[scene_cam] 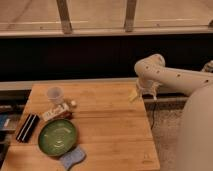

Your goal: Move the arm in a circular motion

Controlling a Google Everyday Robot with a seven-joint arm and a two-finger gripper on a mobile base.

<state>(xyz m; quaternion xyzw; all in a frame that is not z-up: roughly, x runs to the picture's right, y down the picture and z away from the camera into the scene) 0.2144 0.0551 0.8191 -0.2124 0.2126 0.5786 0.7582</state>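
**Arm at table's far-right edge**

Thick cream-white tubular robot arm (176, 78): enters from the right, rounded elbow above the light wooden table's (115, 131) far-right edge. Small pale gripper (146, 92): hangs below the elbow; open. Round green plate (58, 136) and clear plastic cup (55, 95): table's left side.

Nothing readable here tbh. The packet (55, 113) on the wooden table (111, 131) has print, can't make it out. Gripper (146, 91) hangs over the table's far edge.
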